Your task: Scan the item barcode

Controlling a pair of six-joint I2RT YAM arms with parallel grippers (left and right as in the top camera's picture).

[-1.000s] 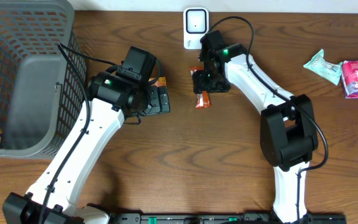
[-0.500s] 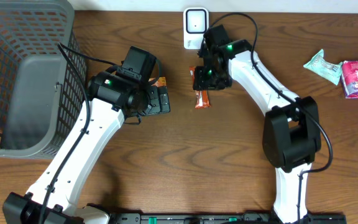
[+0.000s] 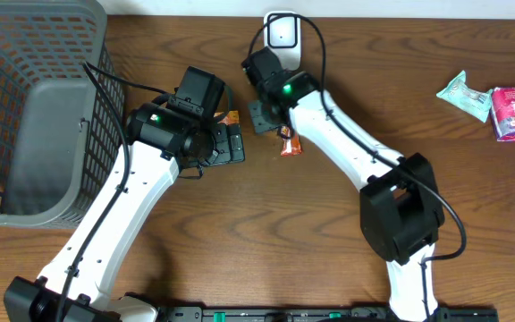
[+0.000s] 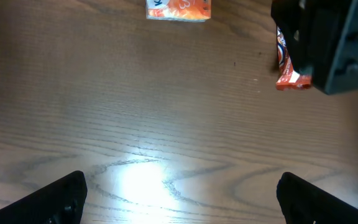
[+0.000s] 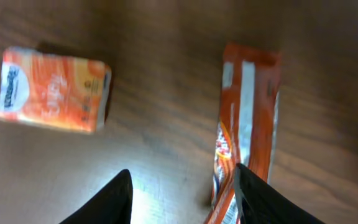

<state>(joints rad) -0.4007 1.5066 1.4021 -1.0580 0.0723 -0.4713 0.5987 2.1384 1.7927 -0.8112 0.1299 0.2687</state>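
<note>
Right claw [image 5: 185,200] parted, flat orange wrapper [image 5: 248,118], white stripe

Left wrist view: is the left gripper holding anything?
No: the left gripper stands wide open, with only the bare table showing between its fingers.

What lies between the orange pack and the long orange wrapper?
Only bare tabletop, in the right wrist view; the orange pack and long orange wrapper lie apart.
</note>
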